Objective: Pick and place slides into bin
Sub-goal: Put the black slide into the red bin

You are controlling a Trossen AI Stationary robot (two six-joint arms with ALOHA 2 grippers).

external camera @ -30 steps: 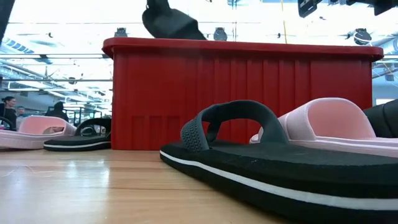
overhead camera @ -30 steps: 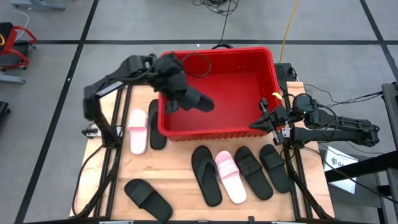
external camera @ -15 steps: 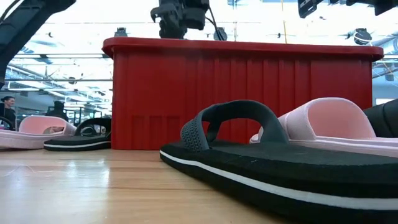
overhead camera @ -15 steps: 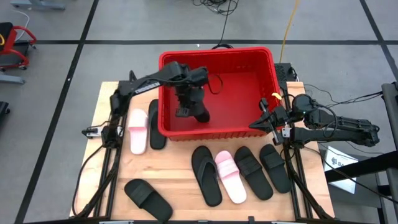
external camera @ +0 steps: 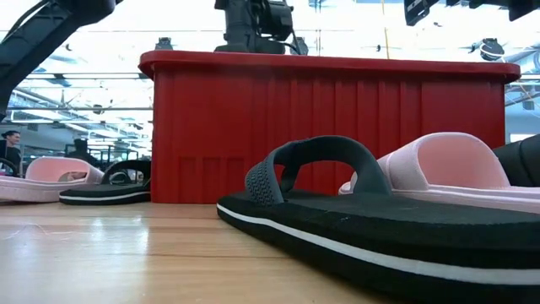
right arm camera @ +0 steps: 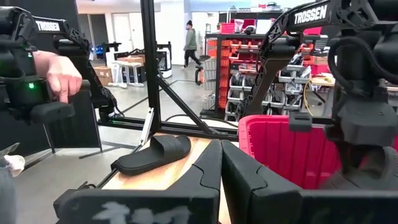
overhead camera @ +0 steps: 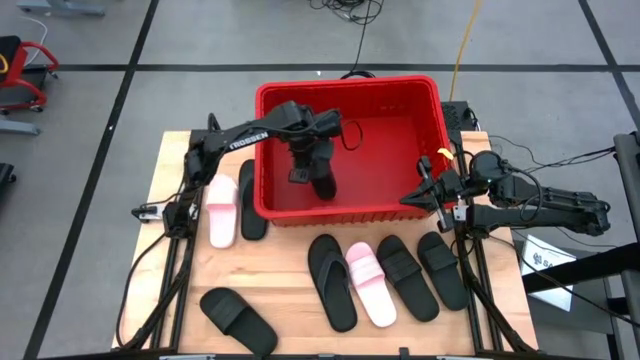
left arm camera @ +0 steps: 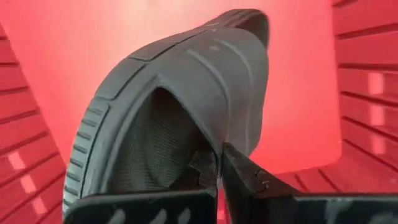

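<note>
My left gripper (overhead camera: pixel 308 170) reaches down inside the red bin (overhead camera: pixel 432 150) and is shut on a black slide (overhead camera: pixel 323 184), which fills the left wrist view (left arm camera: pixel 180 106). My right gripper (overhead camera: pixel 424 196) is shut and empty, level beside the bin's right wall. On the table lie a pink slide (overhead camera: pixel 221 210) and a black one (overhead camera: pixel 252 200) left of the bin. A black slide (overhead camera: pixel 238 320) lies near the front left. Two black slides (overhead camera: pixel 406 276), a black thong (overhead camera: pixel 332 282) and a pink slide (overhead camera: pixel 371 284) lie in front of the bin. My left gripper pinches the black slide's strap at its edge (left arm camera: pixel 214 146). One finger (left arm camera: pixel 202 174) is in the hollow under the strap and the other (left arm camera: pixel 244 175) is on the strap's outer side. The fingers point down from above. The slide hangs below them inside the bin; I cannot tell whether its lower end touches the floor.
The bin's rim (external camera: pixel 329 63) stands high above the table in the low view, with the left wrist (external camera: pixel 253 21) over it. Beyond the table, a person's hand (right arm camera: pixel 62 74) rests on equipment. A metal frame (right arm camera: pixel 155 74) stands behind the table.
My left gripper has gone toward the table's right edge and down, from over the bin's left wall into the bin. The black slide, which stuck out sideways from the gripper, now hangs below it inside the bin.
</note>
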